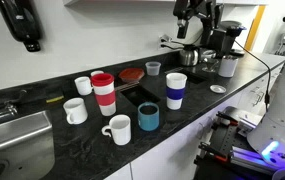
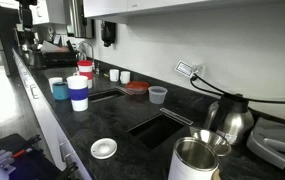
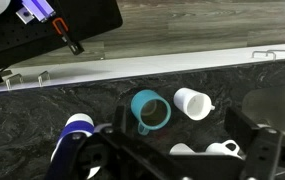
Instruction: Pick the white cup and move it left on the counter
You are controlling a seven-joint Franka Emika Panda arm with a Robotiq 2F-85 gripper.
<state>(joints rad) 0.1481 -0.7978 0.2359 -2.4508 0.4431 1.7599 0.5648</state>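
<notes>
Ext. view: white cup (image 1: 153,68) stood upright at rear of counter (image 1: 77,150), just beside red plate (image 1: 132,74). Gripper (image 1: 188,28) hung high, well apart from it.
Ext. view: white cup (image 2: 158,95) sat near wall, nothing touching it.
Wrist view: gripper (image 3: 177,155) fingers were spread apart and empty, above teal mug (image 3: 150,110).

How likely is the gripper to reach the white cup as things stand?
Probably yes. The gripper hangs high and open. The white cup stands upright near the red plate, with nothing over it.
</notes>
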